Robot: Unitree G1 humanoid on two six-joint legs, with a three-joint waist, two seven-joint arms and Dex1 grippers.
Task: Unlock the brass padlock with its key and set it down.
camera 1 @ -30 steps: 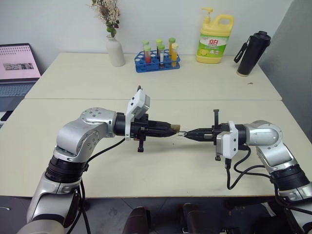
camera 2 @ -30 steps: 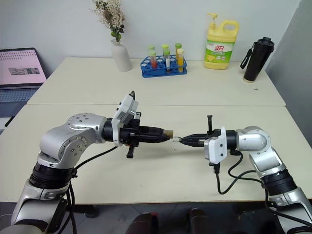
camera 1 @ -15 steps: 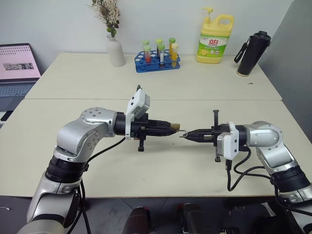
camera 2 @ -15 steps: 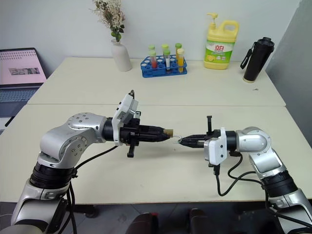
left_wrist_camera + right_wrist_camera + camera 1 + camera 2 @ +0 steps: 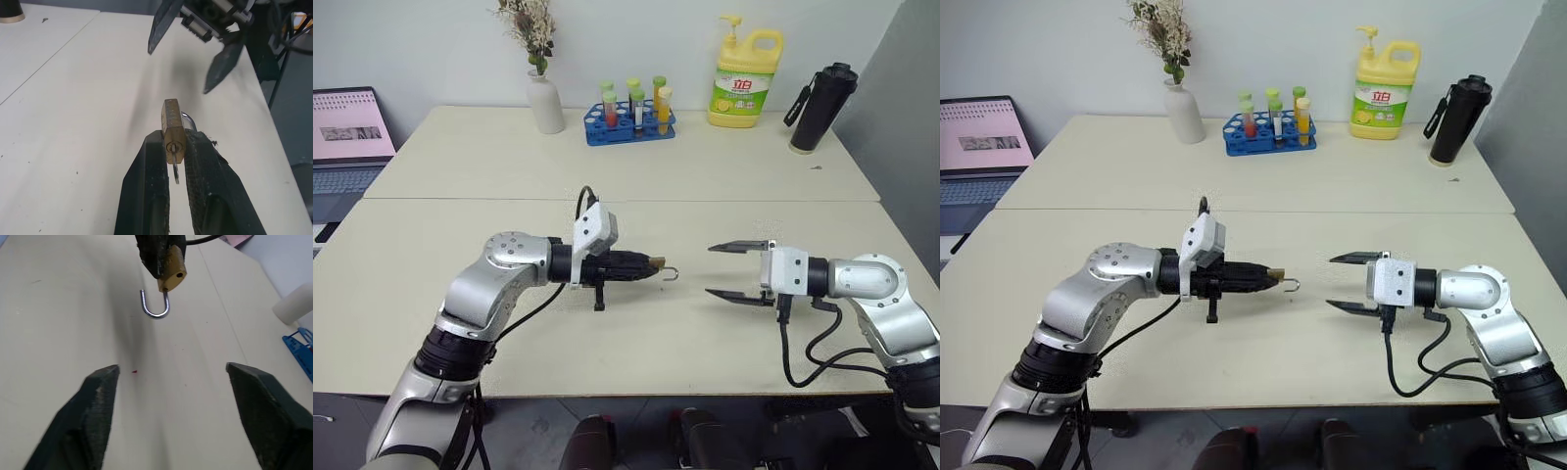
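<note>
Table (image 5: 636, 176) seen from above by both head views, facing its far edge, each wrist view set close along its own fingers, brass padlock (image 5: 173, 128) shared by all views

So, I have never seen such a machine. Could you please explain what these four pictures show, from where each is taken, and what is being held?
It is a two-armed robot standing at a pale table. Two pictures look down from its head. The other two come from small cameras on its wrists, each looking along that arm's black fingers.

The left tool is shut on a small brass padlock, held above the table. Its silver loop has swung free at one end, so it looks unlocked, and a key sticks out of its underside. The right tool is open, holds nothing and faces the padlock across a gap.

At the table's far edge stand a white vase, a blue rack of tubes, a yellow soap bottle and a black flask.
</note>
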